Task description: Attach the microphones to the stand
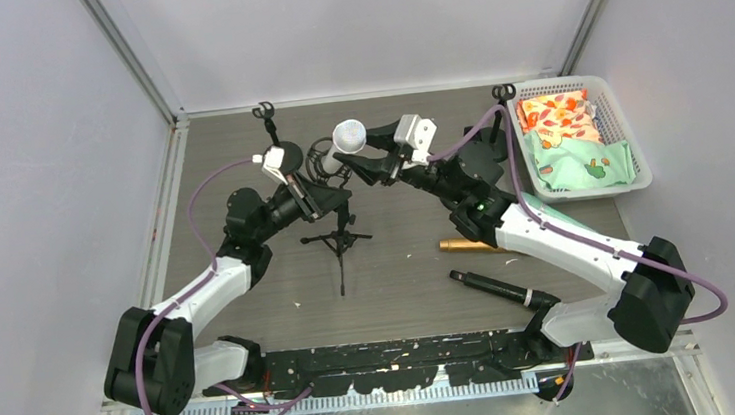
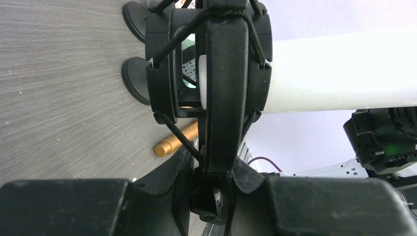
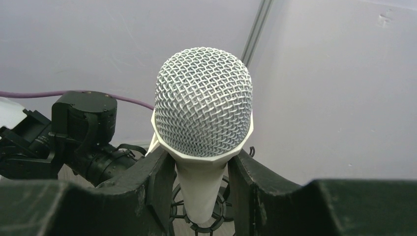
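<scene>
Top external: basket [image 1: 591, 191] with 2 patterned pouches [image 1: 581, 164]

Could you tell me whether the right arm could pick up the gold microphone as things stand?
Probably not yet: the right gripper is shut on the white microphone, and the gold microphone lies partly under that same arm.

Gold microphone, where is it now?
In the top view, the metallic gold stick microphone lies on the table right of centre, partly under the right arm, just beyond the black stick microphone.

Microphone [image 3: 203, 103] in stand's mount [image 2: 158, 54]
</scene>
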You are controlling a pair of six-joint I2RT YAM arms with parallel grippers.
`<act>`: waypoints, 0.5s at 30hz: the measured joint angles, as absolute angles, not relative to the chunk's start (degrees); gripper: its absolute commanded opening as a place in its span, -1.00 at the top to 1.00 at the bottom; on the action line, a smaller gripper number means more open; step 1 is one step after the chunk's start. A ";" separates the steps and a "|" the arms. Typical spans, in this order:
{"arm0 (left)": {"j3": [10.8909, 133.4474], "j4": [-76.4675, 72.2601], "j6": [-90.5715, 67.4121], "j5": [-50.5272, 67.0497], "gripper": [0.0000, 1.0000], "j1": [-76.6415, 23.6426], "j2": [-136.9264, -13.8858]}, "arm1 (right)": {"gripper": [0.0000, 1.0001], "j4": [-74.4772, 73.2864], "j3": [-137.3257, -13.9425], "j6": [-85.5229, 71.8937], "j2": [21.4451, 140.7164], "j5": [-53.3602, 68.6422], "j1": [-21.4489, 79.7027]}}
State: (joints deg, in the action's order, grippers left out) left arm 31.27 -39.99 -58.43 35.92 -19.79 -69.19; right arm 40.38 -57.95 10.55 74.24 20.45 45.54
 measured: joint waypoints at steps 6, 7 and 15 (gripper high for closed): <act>30.06 -40.01 -58.87 36.05 0.99 -19.77 -69.19 | 0.67 40.73 -56.16 10.81 74.24 19.49 45.67; 29.98 -40.07 -59.16 36.03 0.99 -19.77 -69.19 | 0.64 41.17 -55.81 10.81 74.24 19.25 45.69; 29.78 -40.71 -59.81 36.53 0.99 -19.84 -68.38 | 0.56 43.75 -52.51 11.07 74.78 17.15 45.80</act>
